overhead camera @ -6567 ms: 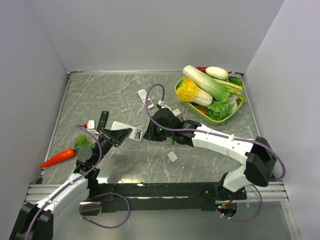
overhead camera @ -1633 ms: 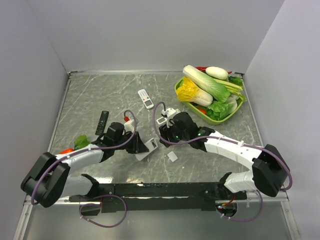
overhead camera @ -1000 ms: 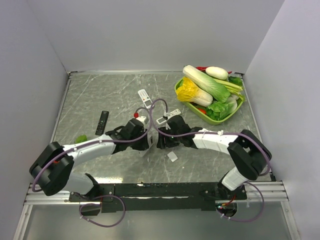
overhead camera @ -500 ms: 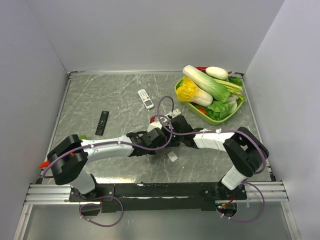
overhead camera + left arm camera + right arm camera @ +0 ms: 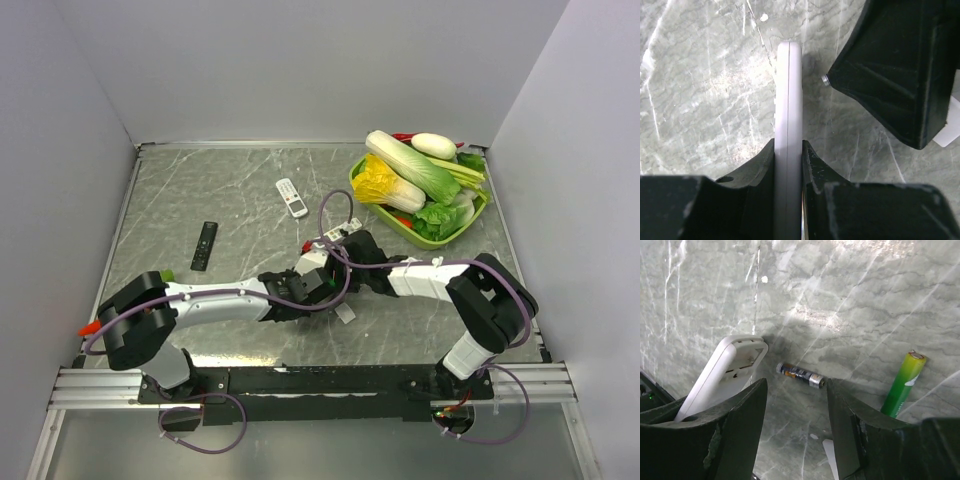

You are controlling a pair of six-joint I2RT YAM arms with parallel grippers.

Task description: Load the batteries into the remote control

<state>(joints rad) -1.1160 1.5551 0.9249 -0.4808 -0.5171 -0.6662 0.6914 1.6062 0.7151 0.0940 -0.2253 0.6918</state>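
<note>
My left gripper [image 5: 788, 146] is shut on a white remote control [image 5: 788, 100], held edge-on above the marble table. In the right wrist view that remote [image 5: 722, 375] shows its open battery bay, tilted at the left. A dark battery [image 5: 800, 375] lies on the table just beyond my right gripper [image 5: 796, 390], which stands open with nothing between its fingers. A green battery [image 5: 902, 382] lies to the right of it. In the top view both grippers meet mid-table, the left gripper [image 5: 300, 287] beside the right gripper [image 5: 337, 268].
A small white cover piece [image 5: 345, 313] lies just near of the grippers. A second white remote [image 5: 291, 197] and a black remote [image 5: 204, 245] lie farther back and left. A green basket [image 5: 470, 222] of vegetables fills the back right. A carrot [image 5: 88, 327] lies at the left edge.
My left arm has reached farther right and nearer with the remote in its grip. The right gripper has come down and opened.
</note>
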